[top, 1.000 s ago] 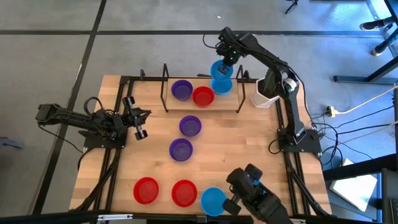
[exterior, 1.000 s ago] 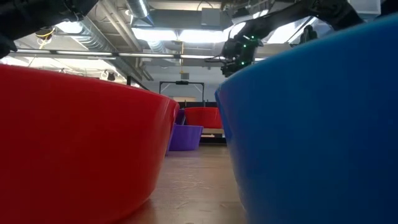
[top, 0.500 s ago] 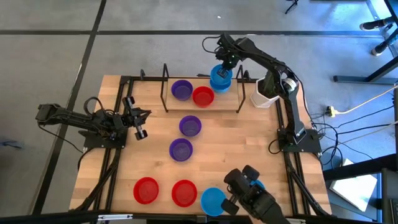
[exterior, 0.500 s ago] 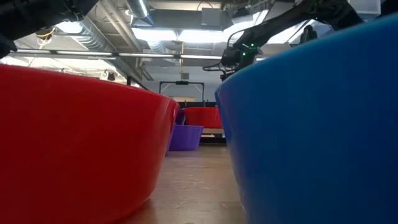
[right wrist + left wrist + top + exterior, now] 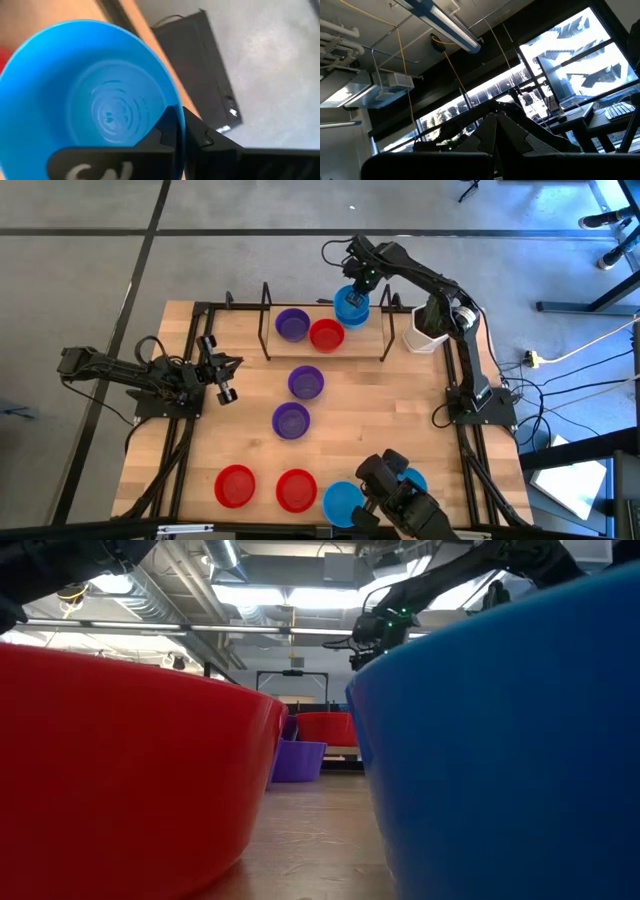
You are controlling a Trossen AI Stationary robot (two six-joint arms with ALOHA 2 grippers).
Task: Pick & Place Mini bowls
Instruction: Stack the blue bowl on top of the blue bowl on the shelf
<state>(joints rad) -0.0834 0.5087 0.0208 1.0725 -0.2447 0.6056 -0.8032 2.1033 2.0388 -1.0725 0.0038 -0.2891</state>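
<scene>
The right arm stretches from its base at the table's right edge to the far side, its right gripper point(image 5: 362, 277) pinched on the rim of a blue bowl point(image 5: 95, 95). The left arm lies folded low at the left edge, left gripper point(image 5: 226, 375) closed, holding nothing.

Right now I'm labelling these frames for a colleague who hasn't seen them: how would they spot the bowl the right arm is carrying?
Start at the wooden table and find the black wire rack along its far edge. At the rack's right end, the right end effector grips the rim of a small round light blue plastic bowl. Unlike the purple bowl and red bowl beside it, it is blue and pinched.
</scene>
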